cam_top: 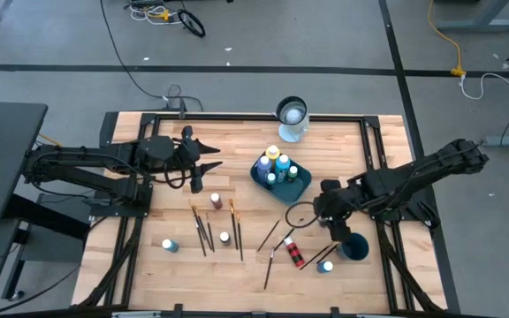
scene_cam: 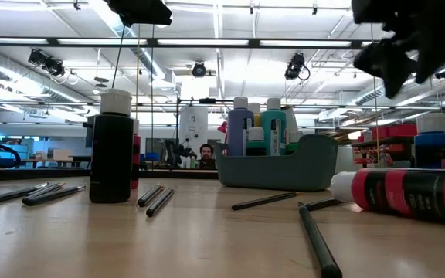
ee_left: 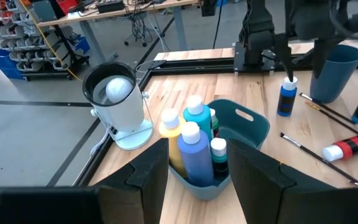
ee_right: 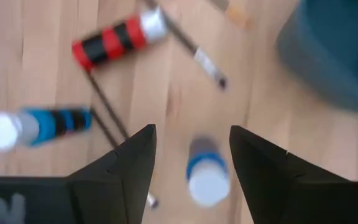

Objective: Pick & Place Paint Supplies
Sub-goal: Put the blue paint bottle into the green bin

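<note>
So far several bottles (cam_top: 277, 168) stand in the teal caddy (cam_top: 300, 185); brushes (cam_top: 203, 231) and bottles remain on the table (cam_top: 246, 132). Both the left gripper (cam_top: 208, 157) and right gripper (cam_top: 336, 231) are apart and empty.

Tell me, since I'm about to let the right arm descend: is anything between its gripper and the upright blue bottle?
Nothing visible. The open right gripper hangs directly over the blue bottle; the blue cup stands close beside.
</note>
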Controlling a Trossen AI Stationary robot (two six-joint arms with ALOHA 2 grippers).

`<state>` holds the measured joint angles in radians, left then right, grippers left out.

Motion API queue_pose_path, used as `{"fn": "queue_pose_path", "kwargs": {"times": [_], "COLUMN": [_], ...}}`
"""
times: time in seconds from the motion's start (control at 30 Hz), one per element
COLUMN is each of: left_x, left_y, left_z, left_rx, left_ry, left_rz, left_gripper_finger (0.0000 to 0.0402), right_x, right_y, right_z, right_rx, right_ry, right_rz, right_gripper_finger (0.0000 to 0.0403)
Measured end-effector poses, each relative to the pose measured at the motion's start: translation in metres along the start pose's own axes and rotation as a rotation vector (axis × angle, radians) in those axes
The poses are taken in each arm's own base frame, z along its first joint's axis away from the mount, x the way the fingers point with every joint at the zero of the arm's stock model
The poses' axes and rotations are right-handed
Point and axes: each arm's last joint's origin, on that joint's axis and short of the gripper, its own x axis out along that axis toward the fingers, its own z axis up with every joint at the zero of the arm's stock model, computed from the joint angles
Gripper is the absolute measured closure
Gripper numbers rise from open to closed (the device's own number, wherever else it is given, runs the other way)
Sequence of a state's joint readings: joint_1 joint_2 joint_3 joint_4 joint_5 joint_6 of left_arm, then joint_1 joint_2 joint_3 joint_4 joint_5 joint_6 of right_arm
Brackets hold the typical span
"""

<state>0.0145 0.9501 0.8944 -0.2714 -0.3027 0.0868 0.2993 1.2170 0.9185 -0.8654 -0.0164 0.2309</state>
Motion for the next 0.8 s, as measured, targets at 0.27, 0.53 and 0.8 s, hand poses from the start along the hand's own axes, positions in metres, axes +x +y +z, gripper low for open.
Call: {"fn": "queue_pose_path", "kwargs": {"times": [0.27, 0.53, 0.8], "left_x": [0.000, 0.000, 0.000], "left_y": [0.000, 0.000, 0.000], "left_z": [0.000, 0.000, 0.000], "left_rx": [0.000, 0.000, 0.000], "left_ry": [0.001, 0.001, 0.000], "left_rz": [0.000, -0.001, -0.008], "left_gripper_finger": [0.0231, 0.0231, 0.0231], "right_x": [0.015, 0.025, 0.025], "right_y": [-0.003, -0.005, -0.004], "right_z": [-0.014, -0.021, -0.020], "right_rx": [0.015, 0.050, 0.116], "right_ry": [0.133, 0.155, 0.148], "right_rz": [-0.066, -0.089, -0.071], "right_gripper_finger": [0.0197, 0.0199, 0.0242]}}
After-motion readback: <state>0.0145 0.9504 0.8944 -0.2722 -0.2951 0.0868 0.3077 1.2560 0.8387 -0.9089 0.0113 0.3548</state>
